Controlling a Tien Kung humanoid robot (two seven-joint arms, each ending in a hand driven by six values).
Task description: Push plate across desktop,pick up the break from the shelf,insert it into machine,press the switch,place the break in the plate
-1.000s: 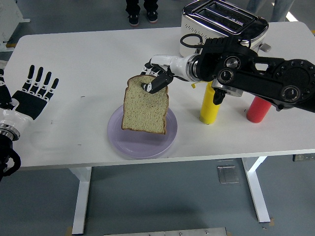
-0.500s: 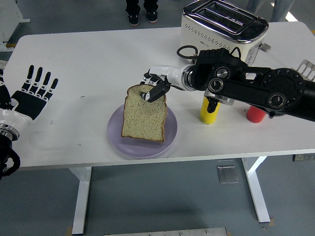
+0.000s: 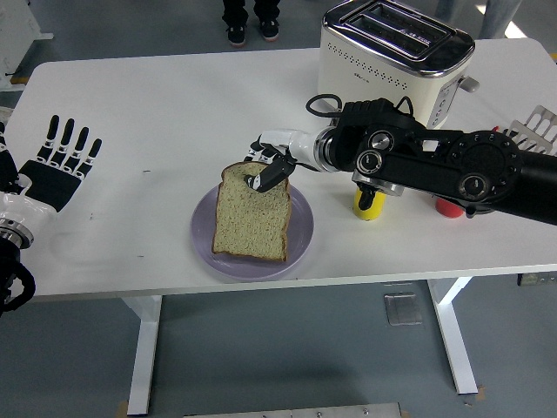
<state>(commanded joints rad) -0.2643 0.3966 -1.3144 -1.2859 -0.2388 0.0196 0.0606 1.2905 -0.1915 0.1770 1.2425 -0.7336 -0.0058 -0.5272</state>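
Pinched at its top crust between the fingers of the right hand: the bread slice, hanging from them toward 6 o'clock, lower edge down on the lavender plate. At 9 o'clock, held above the table, the left hand, fingers spread, holding nothing. At 1 o'clock from the plate, the toaster; no readable writing anywhere.

White table on white legs, grey-blue floor beneath.
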